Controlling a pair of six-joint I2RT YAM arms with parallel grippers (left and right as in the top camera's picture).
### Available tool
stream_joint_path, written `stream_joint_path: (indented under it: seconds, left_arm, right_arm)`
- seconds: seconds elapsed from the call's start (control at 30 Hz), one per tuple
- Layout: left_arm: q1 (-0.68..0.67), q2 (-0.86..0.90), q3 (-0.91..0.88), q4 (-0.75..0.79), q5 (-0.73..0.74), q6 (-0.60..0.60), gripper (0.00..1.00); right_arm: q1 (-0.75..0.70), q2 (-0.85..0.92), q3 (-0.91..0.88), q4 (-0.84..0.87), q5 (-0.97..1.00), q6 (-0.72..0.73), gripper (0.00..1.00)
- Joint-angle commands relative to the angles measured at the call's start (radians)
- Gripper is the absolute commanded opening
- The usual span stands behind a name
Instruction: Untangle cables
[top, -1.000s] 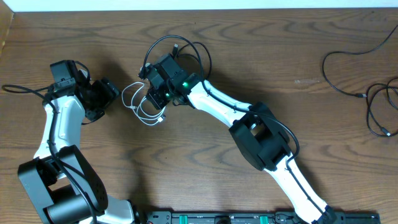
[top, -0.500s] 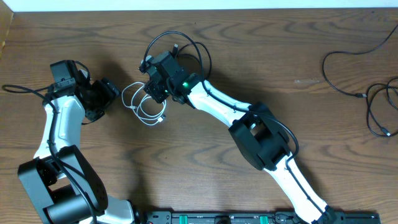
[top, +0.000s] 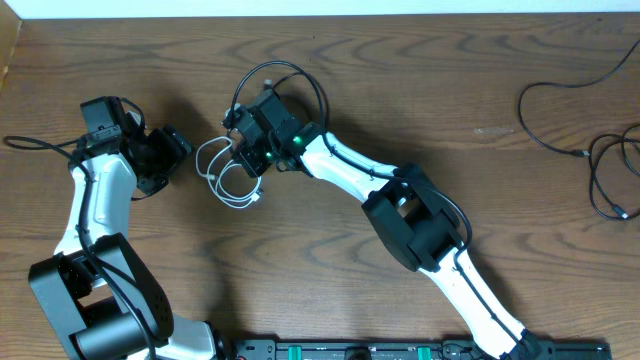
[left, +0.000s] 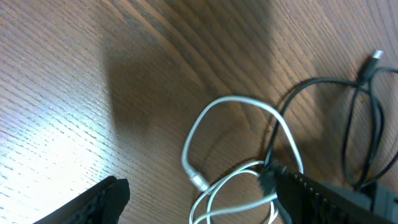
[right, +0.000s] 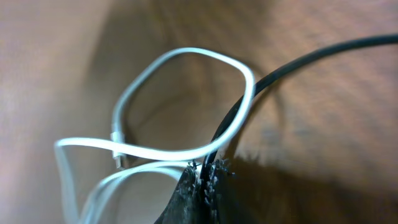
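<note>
Newly closed, right hand (right: 203, 175) pinches black cable (right: 292, 65) beside white cable (right: 193, 52).

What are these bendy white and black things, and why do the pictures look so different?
They are two robot arms at a wooden table. One picture looks down from above. The other two come from small cameras on the arms' wrists, so everything looks very close. Each arm ends in a gripper, which is two fingers that pinch. On the table lies a coiled white cable, and another black cable lies at the far right. The right gripper is shut and seems to pinch a thin black cable beside the white loops. The left gripper is open and holds nothing.
</note>
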Motion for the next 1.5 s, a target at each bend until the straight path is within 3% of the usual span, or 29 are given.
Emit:
stream_joint_path:
  seconds: [0.0, 0.37, 0.6, 0.93, 1.07, 1.37, 1.47]
  left_arm:
    - [0.001, 0.003, -0.006, 0.001, 0.011, -0.002, 0.83]
    - [-0.005, 0.003, -0.006, -0.003, 0.016, -0.04, 0.83]
    - [-0.075, 0.034, -0.011, 0.008, -0.02, -0.044, 0.83]
    - [-0.109, 0.14, -0.011, 0.02, -0.024, -0.15, 0.82]
    - [-0.109, 0.14, -0.011, 0.024, 0.059, -0.161, 0.7]
    - [-0.109, 0.14, -0.011, 0.027, 0.202, -0.191, 0.66]
    - [-0.109, 0.14, -0.011, 0.04, 0.236, -0.191, 0.57]
  right_arm:
    - [0.016, 0.023, -0.005, -0.002, -0.238, 0.053, 0.01]
    - [0.01, 0.015, -0.005, -0.012, -0.31, 0.033, 0.01]
    - [-0.001, 0.015, -0.005, -0.012, -0.314, 0.004, 0.01]
    - [-0.035, 0.015, -0.005, 0.006, -0.447, 0.004, 0.01]
    - [-0.055, 0.015, -0.005, 0.009, -0.453, 0.004, 0.01]
    - [-0.069, 0.016, -0.005, 0.048, -0.555, 0.005, 0.01]
    - [-0.069, 0.017, -0.005, 0.049, -0.571, 0.004, 0.01]
